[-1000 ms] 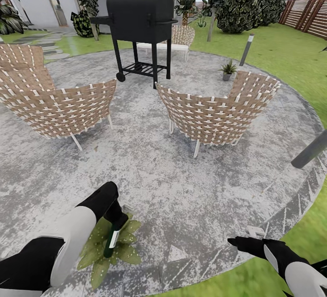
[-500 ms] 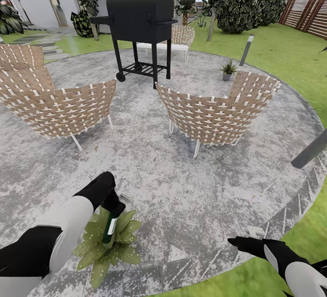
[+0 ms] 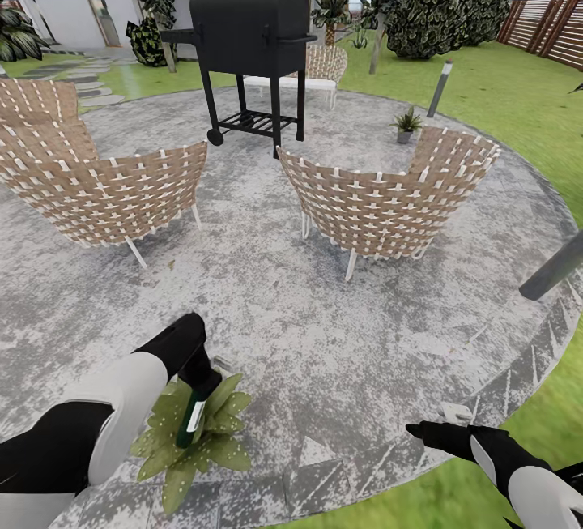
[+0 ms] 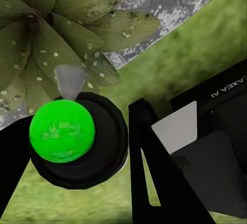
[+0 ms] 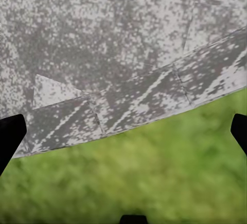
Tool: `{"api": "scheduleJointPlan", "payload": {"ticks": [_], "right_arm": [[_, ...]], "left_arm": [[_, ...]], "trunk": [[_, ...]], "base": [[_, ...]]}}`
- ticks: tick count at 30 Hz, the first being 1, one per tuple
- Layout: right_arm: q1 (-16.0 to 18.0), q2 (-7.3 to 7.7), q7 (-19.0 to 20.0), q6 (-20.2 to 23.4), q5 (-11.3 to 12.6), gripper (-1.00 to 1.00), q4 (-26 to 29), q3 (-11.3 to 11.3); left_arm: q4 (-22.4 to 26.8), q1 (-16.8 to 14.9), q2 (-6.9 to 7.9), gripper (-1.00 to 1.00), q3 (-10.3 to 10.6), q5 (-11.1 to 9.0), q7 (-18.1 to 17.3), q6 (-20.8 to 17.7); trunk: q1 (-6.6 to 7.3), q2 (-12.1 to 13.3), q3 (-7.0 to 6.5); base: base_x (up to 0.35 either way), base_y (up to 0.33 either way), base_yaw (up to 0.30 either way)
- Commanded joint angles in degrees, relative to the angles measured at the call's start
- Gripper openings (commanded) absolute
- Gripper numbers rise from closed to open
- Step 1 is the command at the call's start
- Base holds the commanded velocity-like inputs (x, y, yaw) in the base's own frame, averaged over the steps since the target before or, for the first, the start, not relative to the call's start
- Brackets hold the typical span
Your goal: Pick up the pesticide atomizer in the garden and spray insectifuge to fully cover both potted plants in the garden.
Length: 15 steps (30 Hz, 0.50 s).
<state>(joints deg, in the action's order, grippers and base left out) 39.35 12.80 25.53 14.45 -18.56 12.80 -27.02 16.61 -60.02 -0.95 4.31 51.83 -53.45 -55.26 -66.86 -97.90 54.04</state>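
Observation:
My left gripper point(image 3: 199, 386) is shut on the pesticide atomizer point(image 3: 193, 424), which points down over the near potted plant point(image 3: 217, 450) at the patio's front edge. Seen from the left wrist, the atomizer's dark head point(image 4: 98, 147) carries a bright green dot, and the plant's broad leaves point(image 4: 77, 7) below it are speckled with droplets. A second potted plant point(image 3: 406, 122) in a small grey pot stands far back, behind the right wicker chair. Low at the right, my right gripper point(image 3: 423, 430) is open over the patio rim, its fingertips point(image 5: 10, 134) spread wide with nothing between them.
Two wicker chairs point(image 3: 380, 205) point(image 3: 105, 189) and a black grill point(image 3: 251, 35) stand on the round paved patio point(image 3: 324, 326). A grey bollard lamp point(image 3: 440, 87) rises near the far plant, another slanted post point(image 3: 555, 268) at right. Lawn and a brown fence point(image 3: 546, 27) lie beyond.
My left arm rose a little and then dipped again, tilting the atomizer over the near plant. More of that plant's leaves now show. The right arm has not moved.

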Motion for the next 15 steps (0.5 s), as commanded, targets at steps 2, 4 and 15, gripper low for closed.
{"api": "scheduleJointPlan", "payload": {"ticks": [2, 4, 15], "right_arm": [[0.0, -0.04, 0.4, 0.3, -0.5, 1.00, 0.1, -0.5], [0.0, -0.05, 0.4, 0.3, -0.5, 1.00, 0.1, -0.5], [0.0, 0.01, 0.4, 0.3, -0.5, 1.00, 0.1, -0.6]], "left_arm": [[0.0, 0.0, -0.05, -1.00, 0.4, 0.3, -0.5, -0.1], [0.0, 0.0, -0.08, -1.00, 0.4, 0.3, -0.5, -0.1], [0.1, 0.1, -0.10, -1.00, 0.3, 0.3, -0.7, -0.1]], "trunk": [[0.00, 0.0, 0.04], [0.00, 0.0, 0.04], [0.00, 0.0, 0.04]], "base": [[0.000, 0.000, 0.000], [0.000, 0.000, 0.000], [-0.062, -0.046, 0.000]]}}
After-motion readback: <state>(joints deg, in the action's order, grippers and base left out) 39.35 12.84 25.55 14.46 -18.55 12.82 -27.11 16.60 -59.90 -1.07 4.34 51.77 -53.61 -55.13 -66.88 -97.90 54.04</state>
